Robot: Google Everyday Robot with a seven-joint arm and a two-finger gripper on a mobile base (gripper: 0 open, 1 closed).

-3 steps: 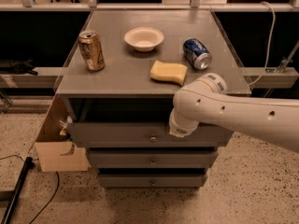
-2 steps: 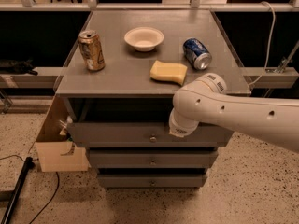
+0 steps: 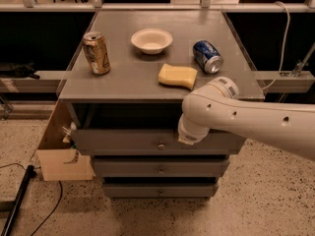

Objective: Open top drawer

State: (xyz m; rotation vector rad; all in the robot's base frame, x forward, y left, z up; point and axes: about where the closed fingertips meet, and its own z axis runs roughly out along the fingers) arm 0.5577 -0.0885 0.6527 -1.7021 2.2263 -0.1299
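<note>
The top drawer point(image 3: 123, 141) is the widest grey front of three, with a small round knob point(image 3: 161, 145) at its centre. A dark gap shows between it and the tabletop point(image 3: 133, 82). My white arm point(image 3: 246, 119) reaches in from the right. My gripper point(image 3: 189, 135) is at the arm's end, against the upper edge of the top drawer's front, just right of the knob. Its tip is hidden behind the wrist. Two narrower drawers point(image 3: 160, 168) sit below.
On the tabletop stand a gold can point(image 3: 97, 53), a white bowl point(image 3: 151, 40), a yellow sponge point(image 3: 177, 75) and a blue can point(image 3: 207, 56) on its side. A cardboard box point(image 3: 59, 154) leans at the cabinet's left. A black cable point(image 3: 17, 203) lies on the floor.
</note>
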